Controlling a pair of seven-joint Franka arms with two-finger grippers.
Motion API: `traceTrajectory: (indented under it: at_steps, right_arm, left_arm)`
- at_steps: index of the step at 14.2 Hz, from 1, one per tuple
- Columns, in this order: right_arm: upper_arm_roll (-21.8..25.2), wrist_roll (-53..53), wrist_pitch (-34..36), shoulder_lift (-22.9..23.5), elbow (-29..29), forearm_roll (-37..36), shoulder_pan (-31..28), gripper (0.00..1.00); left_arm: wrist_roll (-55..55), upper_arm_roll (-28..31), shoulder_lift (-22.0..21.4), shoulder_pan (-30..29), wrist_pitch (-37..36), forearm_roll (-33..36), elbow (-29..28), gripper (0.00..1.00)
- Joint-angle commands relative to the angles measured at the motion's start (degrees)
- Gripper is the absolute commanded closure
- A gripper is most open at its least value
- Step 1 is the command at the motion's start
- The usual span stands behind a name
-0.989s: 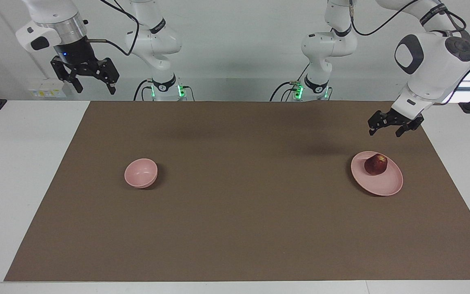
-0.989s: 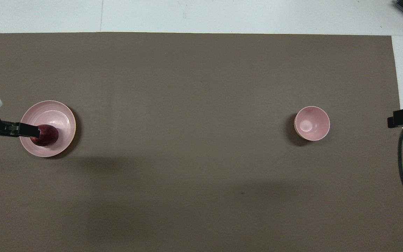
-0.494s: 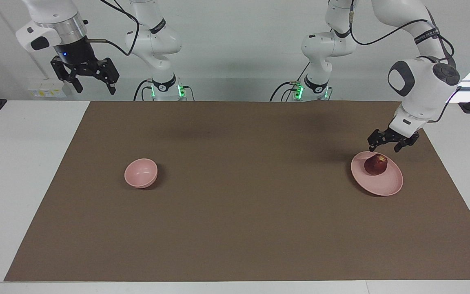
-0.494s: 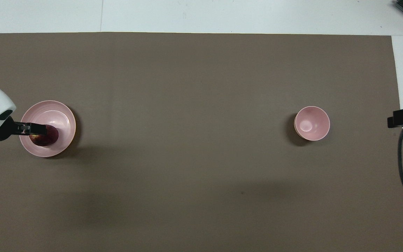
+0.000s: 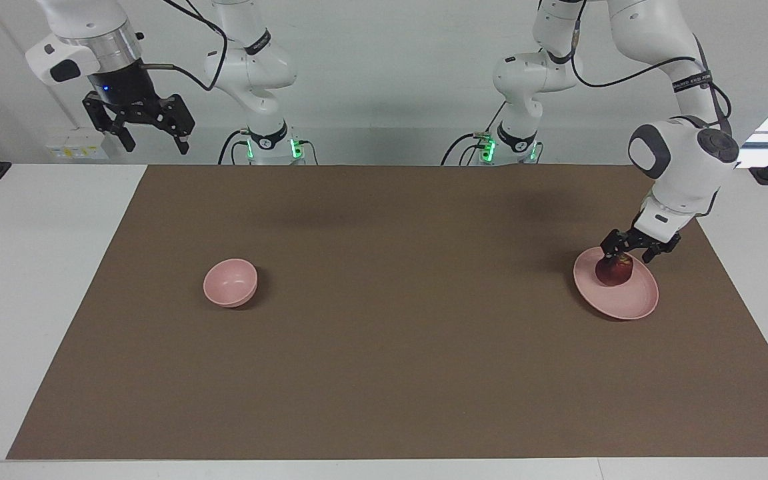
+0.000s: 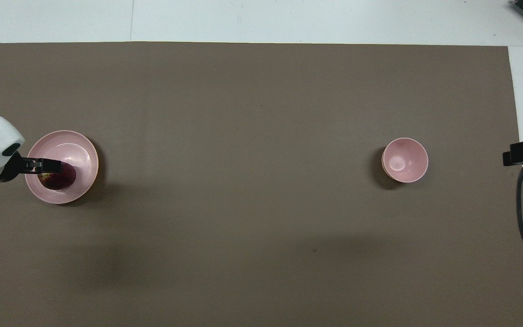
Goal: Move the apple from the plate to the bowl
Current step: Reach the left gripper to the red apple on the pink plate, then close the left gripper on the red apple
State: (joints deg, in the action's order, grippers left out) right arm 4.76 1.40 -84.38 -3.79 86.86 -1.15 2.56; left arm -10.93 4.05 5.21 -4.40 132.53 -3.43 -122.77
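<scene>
While the small round dark red apple (image 5: 614, 271) sits on the flat round pale pink plate (image 5: 627, 298), toward the plate's edge nearer the robots, the left claw (image 5: 627, 255) is down at it with its black fingers spread wide. One fingertip stands at each side of the fruit's top. Whether they touch the skin cannot be told, and nothing is lifted. From overhead the left claw (image 6: 46, 164) reaches in over the plate's rim (image 6: 86, 147) and covers part of the apple (image 6: 59, 179), which shows as a dark shape with a yellowish patch near the fingers.

The plate lies on the wide brown mat (image 5: 397, 347) that covers most of the white worktop (image 5: 31, 280), at the left arm's end. The small deep round pale pink bowl (image 5: 230, 283) stands upright on the same mat toward the right arm's end, well apart from the plate and about as far from the robots as the plate is. Seen from overhead, the bowl (image 6: 405, 160) has nothing in it.

The right arm waits. Its right claw (image 5: 149, 137) hangs high in the air over the white worktop, at the right arm's end, off the mat. Its fingers are spread wide and hold nothing.
</scene>
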Motion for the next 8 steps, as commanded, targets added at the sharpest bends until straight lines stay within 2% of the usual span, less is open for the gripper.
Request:
traceTrajectory:
  at_steps: [1,5,8]
  right_arm:
    - [-0.4,-1.5,0.4,-0.1,-0.1,0.3,-0.7,0.0]
    - [-0.4,-1.6,0.5,-0.1,0.0,0.4,-0.7,0.0]
    - [-0.4,-1.7,0.4,-0.1,0.0,0.4,-0.7,0.0]
  left_arm:
    - [-0.4,-0.5,0.1,-1.0,2.5,-3.3,-1.2,0.0]
    - [-0.2,-0.5,1.0,-1.1,3.9,-3.5,-2.6,0.0]
    - [-0.1,-0.5,0.8,-1.5,3.3,-3.5,-3.3,0.06]
